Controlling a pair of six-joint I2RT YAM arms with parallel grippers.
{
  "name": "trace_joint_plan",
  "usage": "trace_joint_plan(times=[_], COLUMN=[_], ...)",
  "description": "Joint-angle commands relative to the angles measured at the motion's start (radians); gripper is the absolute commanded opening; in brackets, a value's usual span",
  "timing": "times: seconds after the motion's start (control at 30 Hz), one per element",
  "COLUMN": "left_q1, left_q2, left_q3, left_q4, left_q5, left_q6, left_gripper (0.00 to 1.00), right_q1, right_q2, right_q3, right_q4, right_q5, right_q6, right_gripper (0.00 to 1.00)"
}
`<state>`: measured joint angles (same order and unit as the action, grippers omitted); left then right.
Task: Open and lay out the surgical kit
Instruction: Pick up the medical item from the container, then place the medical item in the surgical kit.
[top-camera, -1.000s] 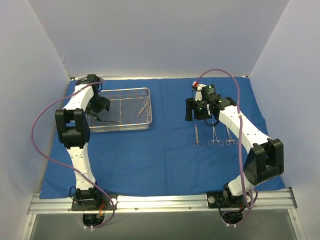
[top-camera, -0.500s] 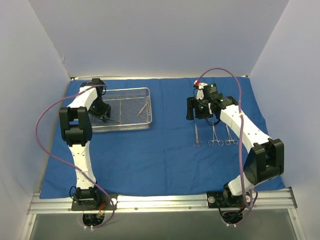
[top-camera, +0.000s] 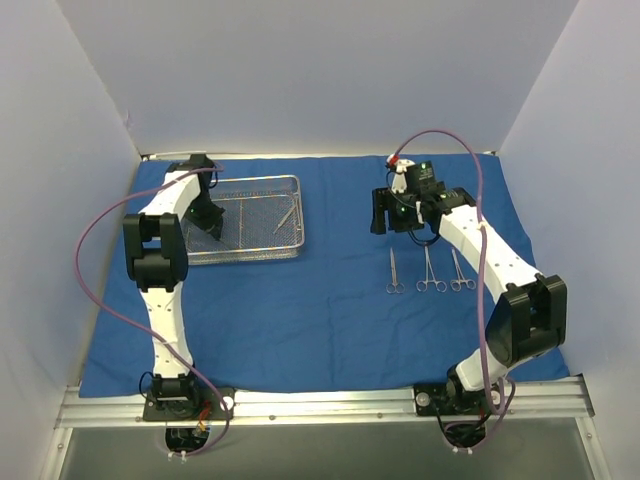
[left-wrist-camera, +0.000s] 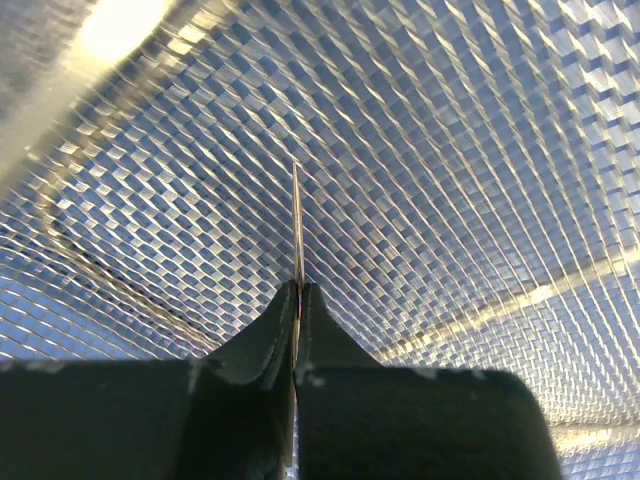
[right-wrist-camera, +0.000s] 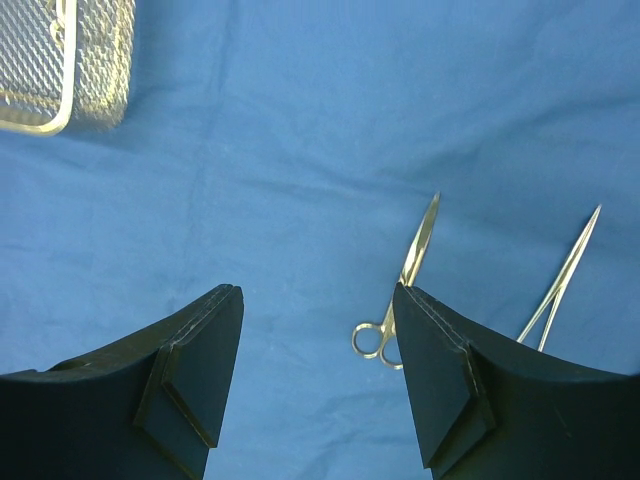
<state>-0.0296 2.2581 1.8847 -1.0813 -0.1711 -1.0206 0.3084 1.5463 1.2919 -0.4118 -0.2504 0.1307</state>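
While left gripper (left-wrist-camera: 298, 292) pinches instrument (left-wrist-camera: 298, 215) by tray (top-camera: 260, 178) wall | right gripper (right-wrist-camera: 318, 295) wide over cloth (right-wrist-camera: 300, 120)

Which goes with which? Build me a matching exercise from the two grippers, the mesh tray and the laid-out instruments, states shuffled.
1 left gripper
2 right gripper
3 mesh tray
4 three laid-out instruments

A open over the blue cloth
B shut on a thin instrument
C side by side, outside the tray
D on the cloth's left part

Pairs: 1-B, 2-A, 3-D, 4-C
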Motion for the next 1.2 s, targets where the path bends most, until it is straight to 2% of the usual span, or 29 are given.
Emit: trace_joint_plan(times=[0.0, 0.13, 0.2, 0.3, 0.33, 0.43, 0.47, 0.53, 0.57, 0.6, 0.63, 0.7, 0.73, 0.83, 0.93, 0.97, 1.03, 1.17], left_q1=[-0.053, -0.130, -0.168, -0.251, -0.289, -0.314, -0.319, -0.320, -0.322, -0.322, -0.322, -0.320, -0.320, -0.322, -0.323, -0.323, -0.323, -0.323], left_q2=[-0.116, -0.187, -0.233, -0.332, -0.357, -0.437, -0.481, -0.535, -0.567, -0.622, -0.647, -0.698, -0.710, -0.758, -0.793, -0.799, -0.819, -0.819], left_q3=[0.085, 0.145, 0.158, 0.137, 0.123, 0.084, 0.017, -0.056, -0.153, -0.201, -0.249, -0.341, -0.361, -0.436, -0.511, -0.533, -0.594, -0.618], left_q4=[0.009, 0.053, 0.063, 0.144, 0.174, 0.251, 0.289, 0.403, 0.464, 0.527, 0.651, 0.743, 0.761, 0.834, 0.943, 0.971, 1.125, 1.216], left_q5=[0.025, 0.134, 0.253, 0.416, 0.459, 0.656, 0.718, 0.827, 0.873, 0.915, 0.950, 1.047, 1.065, 1.128, 1.167, 1.168, 1.188, 1.200], left_q6=[0.102, 0.249, 0.298, 0.372, 0.393, 0.442, 0.432, 0.421, 0.394, 0.375, 0.355, 0.314, 0.310, 0.286, 0.222, 0.202, 0.108, 0.022], left_gripper=[0.02, 0.02, 0.02, 0.02, 0.02, 0.02, 0.02, 0.02, 0.02, 0.02, 0.02, 0.02, 0.02, 0.02, 0.02, 0.02, 0.02, 0.02], right_q1=[0.005, 0.017, 0.034, 0.057, 0.058, 0.058, 0.064, 0.066, 0.064, 0.064, 0.064, 0.075, 0.083, 0.106, 0.155, 0.164, 0.190, 0.215], right_q2=[0.021, 0.047, 0.037, 0.008, 0.005, 0.005, -0.015, -0.047, -0.069, -0.072, -0.072, -0.083, -0.097, -0.158, -0.173, -0.176, -0.172, -0.158], right_q3=[0.078, 0.145, 0.155, 0.095, 0.075, 0.020, -0.002, -0.084, -0.109, -0.129, -0.143, -0.184, -0.201, -0.276, -0.289, -0.284, -0.247, -0.243], right_q4=[-0.004, -0.012, 0.025, 0.143, 0.187, 0.347, 0.473, 0.668, 0.717, 0.755, 0.781, 0.872, 0.974, 1.140, 1.160, 1.138, 1.043, 1.047], right_q5=[0.008, -0.036, -0.068, -0.223, -0.331, -0.490, -0.582, -0.653, -0.709, -0.737, -0.760, -0.799, -0.802, -0.809, -0.810, -0.802, -0.791, -0.776], right_q6=[0.009, 0.001, 0.015, 0.091, 0.127, 0.301, 0.351, 0.489, 0.522, 0.550, 0.598, 0.661, 0.744, 0.871, 0.888, 0.867, 0.822, 0.822], right_gripper=[0.62, 0.62, 0.62, 0.60, 0.59, 0.58, 0.58, 0.62, 0.71, 0.71, 0.71, 0.65, 0.63, 0.60, 0.59, 0.59, 0.58, 0.52])
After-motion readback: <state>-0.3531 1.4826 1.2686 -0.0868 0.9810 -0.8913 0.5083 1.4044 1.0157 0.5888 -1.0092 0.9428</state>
